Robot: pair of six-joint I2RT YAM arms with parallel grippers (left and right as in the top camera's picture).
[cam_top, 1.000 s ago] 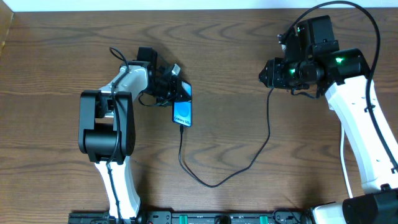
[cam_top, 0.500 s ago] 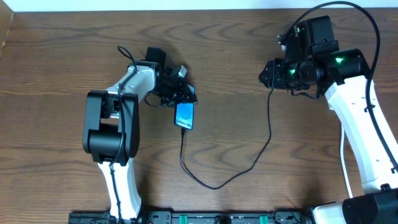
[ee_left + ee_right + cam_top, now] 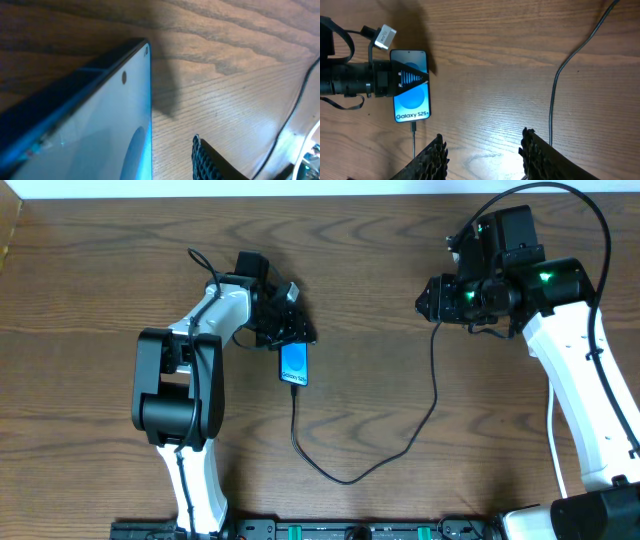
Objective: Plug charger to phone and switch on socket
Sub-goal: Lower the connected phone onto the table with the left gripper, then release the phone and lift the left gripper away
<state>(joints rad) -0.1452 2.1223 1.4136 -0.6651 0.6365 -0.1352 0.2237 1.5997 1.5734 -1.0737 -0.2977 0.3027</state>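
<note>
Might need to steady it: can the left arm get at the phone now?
Probably yes: the left gripper sits at the phone, over its top end, nothing between; the charger leaves from the bottom end.

The phone (image 3: 411, 97) lies face up on the wooden desk (image 3: 495, 60), its blue screen reading "Galaxy S25+". The left gripper (image 3: 402, 80) reaches in sideways, one ridged finger across the upper screen. The black charger (image 3: 413, 136) meets the phone's lower end, and the right gripper (image 3: 485, 155) has its fingers apart over bare wood.
</note>
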